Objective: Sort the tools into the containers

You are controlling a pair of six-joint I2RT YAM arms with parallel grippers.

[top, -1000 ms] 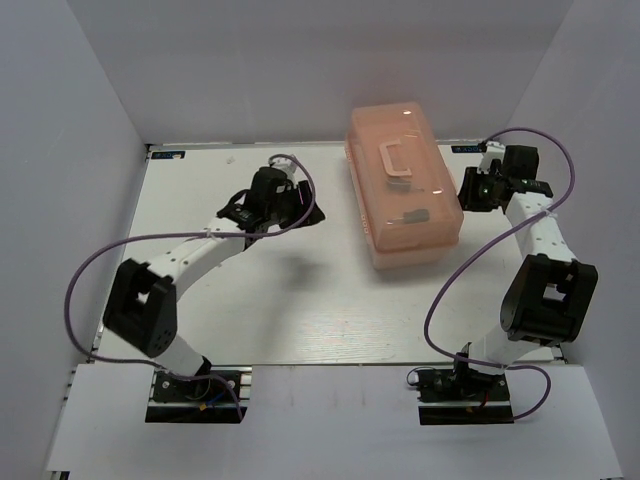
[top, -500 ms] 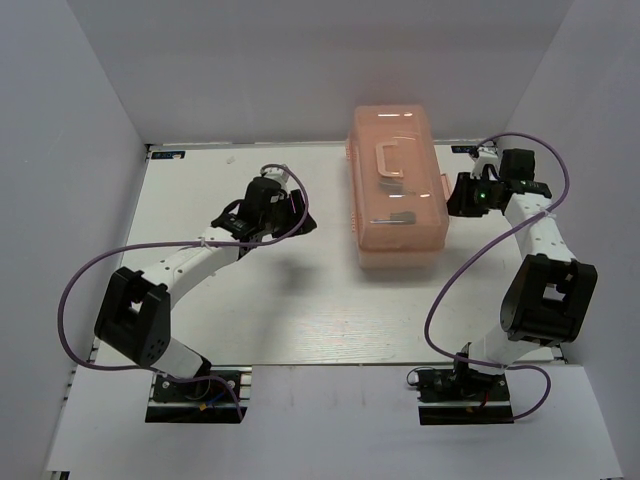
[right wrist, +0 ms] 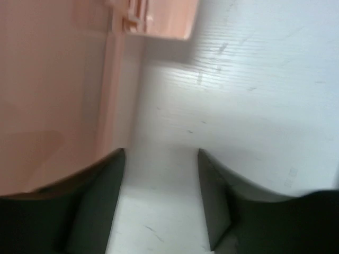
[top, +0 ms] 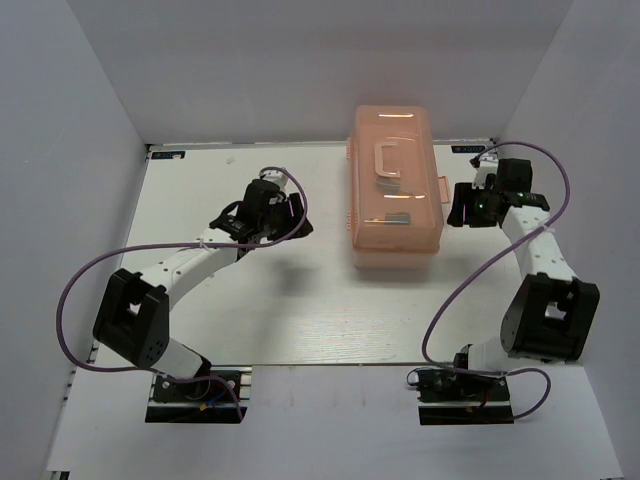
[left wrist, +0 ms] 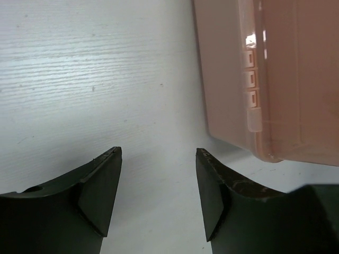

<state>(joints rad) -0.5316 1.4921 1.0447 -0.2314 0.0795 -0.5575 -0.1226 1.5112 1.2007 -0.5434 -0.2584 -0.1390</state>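
**Closed pink toolbox between two open grippers**

I see the white table (top: 250, 310) filling the floor of the enclosure, with both arms reaching out over it from the near edge.

The toolbox (top: 395, 190) stands on the far right-centre part of the table, its long side running away from me. It is salmon-pink, translucent plastic with rounded corners, and its lid is down on the base. From the left wrist camera its wall (left wrist: 280, 79) looks smooth and glossy, with a row of small squared tabs (left wrist: 249, 79) along the seam. I cannot make out what lies inside through the plastic.

The left gripper (top: 298, 220) hangs over bare table to the left of the box, apart from it. Its jaws are spread, and the wrist view (left wrist: 159, 153) shows only table between them.

The right gripper (top: 462, 205) sits just beside the box's right wall. Its jaws are also parted with nothing in them (right wrist: 161, 153); that view is blurred, so I cannot tell whether the left finger touches the pink wall (right wrist: 58, 90).

A pale carry handle (top: 388, 160) lies flat on the lid. A small tab (top: 443, 188) sticks out from the right side.
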